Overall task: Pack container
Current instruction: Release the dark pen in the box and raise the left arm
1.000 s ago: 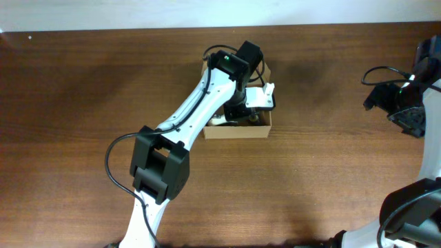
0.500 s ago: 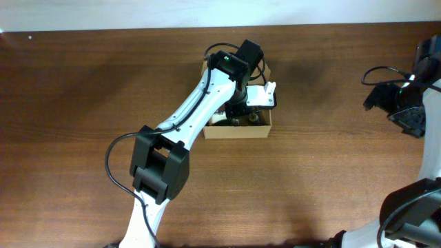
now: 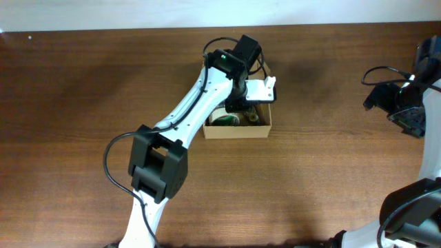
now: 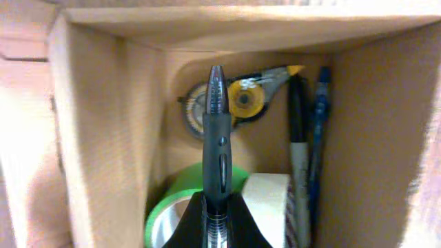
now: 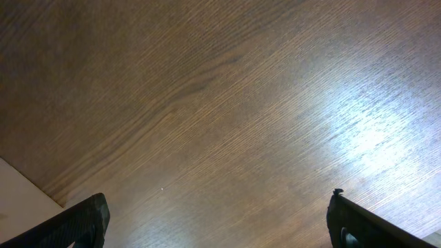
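The tan cardboard container (image 3: 238, 129) stands at the table's middle back, lid open. My left gripper (image 3: 241, 102) hangs over its opening, shut on a black pen (image 4: 216, 148) that points into the container (image 4: 103, 138). Inside lie a green tape roll (image 4: 172, 207), a white tape roll (image 4: 265, 200), a yellow correction-tape dispenser (image 4: 238, 100), a black marker (image 4: 298, 151) and a blue pen (image 4: 318, 138). My right gripper (image 5: 217, 220) is open and empty above bare wood at the far right (image 3: 403, 107).
The brown wooden table (image 3: 331, 179) surrounds the container. A pale wall runs along the table's back edge (image 3: 138, 14). The left arm's links (image 3: 162, 165) stretch from the front edge up to the container.
My left gripper has shifted slightly toward the back of the container with the pen, uncovering the tape rolls at the front. The right arm has not moved.
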You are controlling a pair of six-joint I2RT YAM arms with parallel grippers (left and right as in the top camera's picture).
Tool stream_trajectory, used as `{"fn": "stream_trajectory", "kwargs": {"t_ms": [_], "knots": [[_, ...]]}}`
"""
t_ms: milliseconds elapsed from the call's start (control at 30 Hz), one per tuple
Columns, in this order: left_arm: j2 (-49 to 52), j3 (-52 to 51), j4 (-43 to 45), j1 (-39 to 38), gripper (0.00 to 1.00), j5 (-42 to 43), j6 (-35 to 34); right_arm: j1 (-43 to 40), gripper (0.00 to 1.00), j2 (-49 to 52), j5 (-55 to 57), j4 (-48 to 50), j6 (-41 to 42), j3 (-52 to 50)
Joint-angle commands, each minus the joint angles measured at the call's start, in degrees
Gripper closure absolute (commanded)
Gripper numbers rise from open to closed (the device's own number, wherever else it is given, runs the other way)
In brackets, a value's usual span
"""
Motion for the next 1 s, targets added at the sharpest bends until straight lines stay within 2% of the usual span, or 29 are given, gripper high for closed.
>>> {"fn": "stream_trajectory", "kwargs": {"t_ms": [0,267,333,367,500,567,600,633,667,833,967], "knots": [[0.5,-0.9,0.3,1.5,0.98,-0.4,0.2,-0.3,0.01,0.5,-0.1,0.0,0.1,-0.2],[0.5,-0.9,-0.6,2.2,0.98,1.6,-1.3,-0.3,0.01,0.5,-0.1,0.0,0.1,-0.2],[0.5,-0.9,-0.5,2.0,0.96,2.4,-2.1,-0.3,0.01,0.5,-0.1,0.0,0.1,-0.2],[0.5,-0.9,-0.5,2.0,0.92,2.4,-2.5,-0.3,0.01,0.5,-0.1,0.0,0.1,-0.2],[0.5,-0.8,-0.5,2.0,0.6,2.4,-4.8,-0.3,0.01,0.5,-0.1,0.0,0.1,-0.2],[0.5,-0.7,-0.5,2.0,0.55,2.3,-6.5,-0.3,0.01,0.5,-0.1,0.0,0.1,-0.2],[0.3,-0.5,-0.5,2.0,0.49,1.7,-8.0,-0.3,0.01,0.5,-0.1,0.0,0.1,-0.2],[0.0,-0.5,-0.5,2.0,0.34,1.0,-9.7,-0.3,0.01,0.5,-0.1,0.0,0.1,-0.2],[-0.5,-0.4,-0.5,2.1,0.3,0.6,-10.4,-0.3,0.01,0.5,-0.1,0.0,0.1,-0.2],[-6.4,-0.3,-0.5,3.1,0.3,-2.7,-16.3,-0.3,0.01,0.5,-0.1,0.0,0.1,-0.2],[-15.4,-0.3,0.3,4.8,0.3,-7.6,-19.5,-0.3,0.01,0.5,-0.1,0.0,0.1,-0.2]]}}
